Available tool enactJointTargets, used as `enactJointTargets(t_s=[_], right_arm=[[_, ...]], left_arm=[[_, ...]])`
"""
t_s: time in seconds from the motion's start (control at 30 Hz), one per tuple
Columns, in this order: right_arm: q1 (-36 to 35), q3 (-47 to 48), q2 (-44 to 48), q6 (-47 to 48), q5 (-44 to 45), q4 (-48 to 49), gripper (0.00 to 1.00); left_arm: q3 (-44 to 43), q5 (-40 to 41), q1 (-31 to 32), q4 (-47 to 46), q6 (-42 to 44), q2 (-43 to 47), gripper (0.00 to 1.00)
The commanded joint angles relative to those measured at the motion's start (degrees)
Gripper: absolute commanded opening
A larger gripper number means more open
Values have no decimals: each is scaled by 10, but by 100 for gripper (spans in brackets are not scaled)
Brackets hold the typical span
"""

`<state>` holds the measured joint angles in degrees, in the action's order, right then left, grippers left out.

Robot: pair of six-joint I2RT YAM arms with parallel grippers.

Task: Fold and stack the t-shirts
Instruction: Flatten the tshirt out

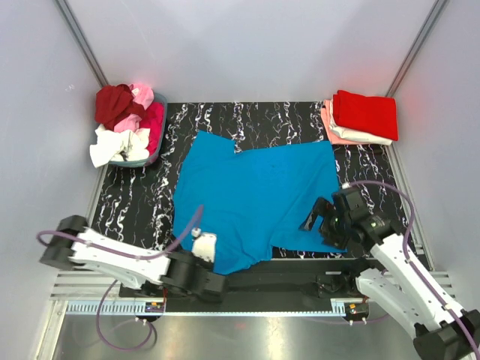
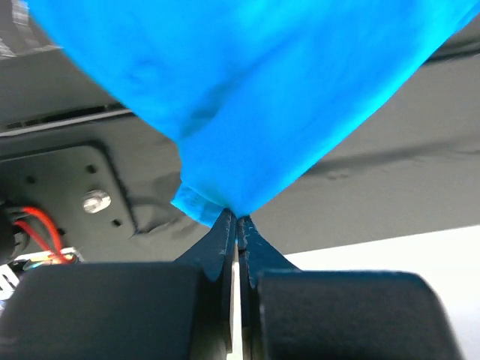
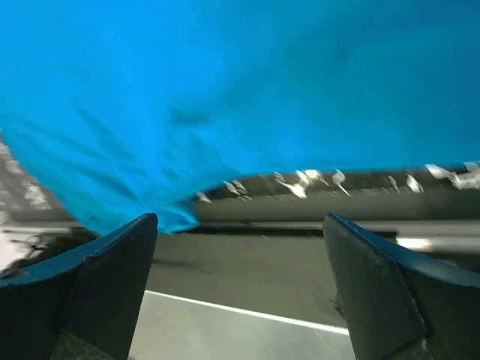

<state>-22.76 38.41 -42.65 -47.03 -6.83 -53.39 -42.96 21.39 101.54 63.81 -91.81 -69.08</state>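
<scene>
A bright blue t-shirt (image 1: 255,191) lies spread over the black marbled mat (image 1: 135,202). My left gripper (image 1: 204,244) is shut on its near-left corner; the left wrist view shows the cloth (image 2: 247,97) pinched at the tips of the closed fingers (image 2: 225,232). My right gripper (image 1: 319,217) is open at the shirt's near-right edge; in the right wrist view its fingers (image 3: 112,262) stand wide apart and empty, with the blue cloth (image 3: 225,90) just beyond them. Red, pink and white shirts fill a basket (image 1: 154,150) at the far left. A folded stack (image 1: 364,116), red on top, lies at the far right.
Grey walls close in the left, back and right. A metal rail (image 1: 225,304) with the arm bases runs along the near edge. The mat's near edge (image 3: 315,199) shows under the shirt in the right wrist view.
</scene>
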Motion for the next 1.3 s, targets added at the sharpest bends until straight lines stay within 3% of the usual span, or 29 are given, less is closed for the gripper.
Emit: enactJointTargets(t_s=[0.0,0.1,0.23,0.33,0.6,0.77,0.9,1.07,1.17,1.27], right_arm=[[-29,-35,13,-80,89,-44,100],[-29,-34,-7,-70,90,-40,100],[-30,-8,-36,-47,109,-43,100],[-33,19,-66,-33,135,-65,100],[-56,-1,-149,-28,96,-23,100],[-55,-65,-62,-138,103,21,100],[-53,-83,-21,-179,146,1,100],[69,-143,16,-175,14,103,100],[111,-126,48,-160,-19,126,100],[112,-136,74,-189,-63,221,100]], left_arm=[[7,65,-6,97,-67,121,0],[13,79,-7,156,-118,235,0],[24,81,-7,199,-141,284,0],[30,75,-7,217,-153,293,0],[27,95,-7,165,-131,306,0],[24,101,-7,153,-128,308,0],[15,110,-7,135,-114,307,0],[10,117,-7,127,-108,291,0],[18,117,-7,98,-99,289,0],[30,120,-7,73,-89,289,0]])
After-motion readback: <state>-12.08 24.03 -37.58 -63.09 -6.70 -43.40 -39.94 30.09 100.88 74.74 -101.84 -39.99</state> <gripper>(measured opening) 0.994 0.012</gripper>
